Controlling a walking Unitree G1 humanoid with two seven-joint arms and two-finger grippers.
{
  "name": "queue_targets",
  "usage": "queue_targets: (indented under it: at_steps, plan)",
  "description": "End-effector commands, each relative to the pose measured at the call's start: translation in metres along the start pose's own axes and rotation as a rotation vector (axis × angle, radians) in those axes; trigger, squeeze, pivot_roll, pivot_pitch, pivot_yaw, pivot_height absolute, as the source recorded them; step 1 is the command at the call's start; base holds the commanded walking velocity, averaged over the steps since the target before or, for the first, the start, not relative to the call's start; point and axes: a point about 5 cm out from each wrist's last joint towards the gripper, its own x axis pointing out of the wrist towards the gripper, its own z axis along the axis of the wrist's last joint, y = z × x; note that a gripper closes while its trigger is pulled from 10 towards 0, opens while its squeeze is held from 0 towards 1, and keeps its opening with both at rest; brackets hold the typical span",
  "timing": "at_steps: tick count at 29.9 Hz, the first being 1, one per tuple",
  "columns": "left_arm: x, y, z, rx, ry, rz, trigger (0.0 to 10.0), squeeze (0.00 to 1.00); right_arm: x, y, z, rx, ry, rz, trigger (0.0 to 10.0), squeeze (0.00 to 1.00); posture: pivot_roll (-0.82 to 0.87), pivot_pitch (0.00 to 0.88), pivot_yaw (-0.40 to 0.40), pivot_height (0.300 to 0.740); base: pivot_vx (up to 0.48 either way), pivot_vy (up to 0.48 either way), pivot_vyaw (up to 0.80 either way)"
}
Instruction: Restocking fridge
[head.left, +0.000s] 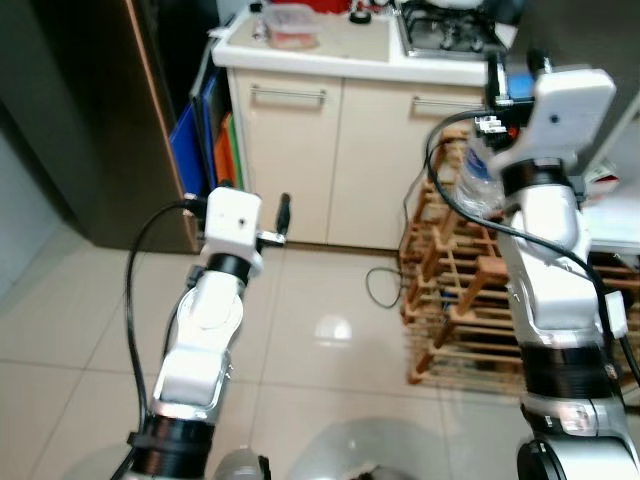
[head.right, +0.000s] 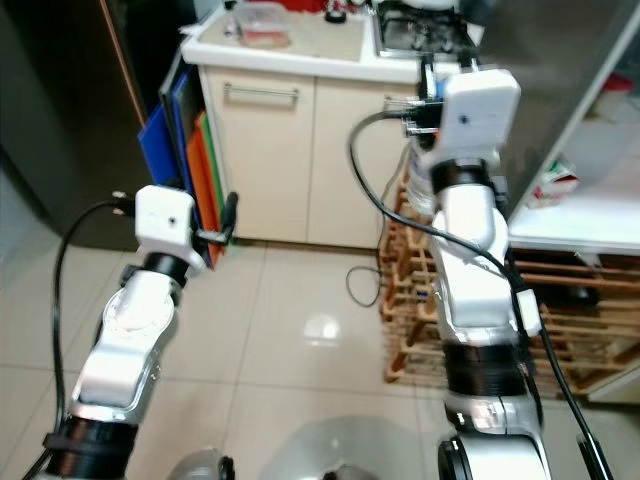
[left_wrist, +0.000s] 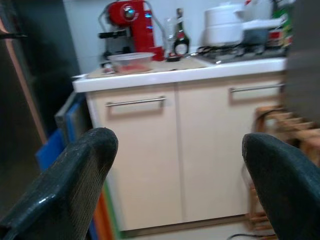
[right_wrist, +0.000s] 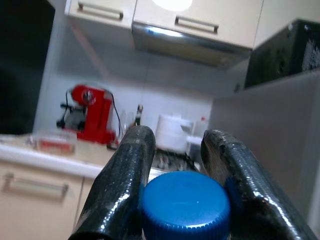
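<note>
The right gripper (right_wrist: 177, 165) is clamped on a clear plastic bottle (head.left: 478, 180), its glossy black fingers (right_wrist: 125, 175) pressed to either side of the ribbed blue cap (right_wrist: 185, 205). The wrist view shows this cap; the head views show the bottle's body, held up in front of the cream cabinet (head.left: 330, 150), above the wooden rack (head.left: 470, 290) beside it. The left gripper (left_wrist: 180, 180) hangs with rounded fingers wide apart, holding nothing, facing the cabinet's steel handles. On the cabinet's white counter (left_wrist: 175, 77) sit a red coffee machine (left_wrist: 127, 25), a plastic tub (left_wrist: 131, 62) and a white pot (left_wrist: 225, 25).
</note>
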Motion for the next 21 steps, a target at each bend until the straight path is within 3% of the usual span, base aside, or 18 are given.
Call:
queue_targets:
  at_steps: [1, 3, 5, 7, 10, 12, 13, 16, 21]
  plan:
    - [-0.002, 0.003, -0.003, -0.002, 0.005, 0.008, 10.0, 0.00, -0.013, 0.016, -0.001, 0.031, 0.023, 0.079, 0.0, 0.00, 0.09, 0.041, -0.047, 0.732, 0.000, 0.000, 0.00]
    - [-0.002, 0.003, -0.003, -0.003, 0.004, 0.006, 10.0, 0.00, -0.020, 0.019, -0.006, 0.034, 0.048, 0.094, 0.0, 0.00, 0.08, 0.039, -0.047, 0.732, 0.000, 0.000, 0.00]
    - [-0.003, 0.003, -0.006, -0.005, 0.014, 0.009, 10.0, 0.00, -0.040, 0.018, -0.025, 0.025, 0.127, 0.102, 0.0, 0.00, 0.08, 0.033, -0.051, 0.732, 0.000, 0.000, 0.00]
    - [-0.006, 0.008, -0.012, 0.012, 0.042, 0.030, 10.0, 0.00, -0.061, 0.007, -0.041, -0.008, 0.203, 0.094, 0.0, 0.00, 0.08, 0.027, -0.049, 0.732, 0.000, 0.000, 0.00]
    - [-0.009, 0.011, -0.016, 0.007, 0.052, 0.036, 10.0, 0.00, -0.069, -0.001, -0.047, 0.010, 0.250, 0.071, 0.0, 0.00, 0.08, 0.024, -0.046, 0.732, 0.000, 0.000, 0.00]
    - [-0.021, 0.019, -0.032, 0.010, 0.119, 0.046, 10.0, 0.00, -0.093, -0.014, -0.065, 0.025, 0.375, 0.085, 0.0, 0.00, 0.07, 0.020, -0.045, 0.732, 0.000, 0.000, 0.00]
    - [-0.027, 0.024, -0.042, -0.007, 0.166, 0.063, 10.0, 0.00, -0.108, -0.018, -0.077, 0.040, 0.445, 0.109, 0.0, 0.00, 0.07, 0.020, -0.045, 0.732, 0.000, 0.000, 0.00]
    - [-0.042, 0.033, -0.070, -0.176, 0.320, 0.090, 10.0, 0.00, -0.150, -0.030, -0.109, 0.192, 0.679, 0.111, 0.0, 0.00, 0.07, 0.033, -0.047, 0.732, 0.000, 0.000, 0.00]
    - [-0.053, 0.024, -0.073, -0.151, 0.312, 0.014, 10.0, 0.00, -0.165, -0.030, -0.114, 0.204, 0.700, 0.140, 0.0, 0.00, 0.06, 0.040, -0.040, 0.732, 0.000, 0.000, 0.00]
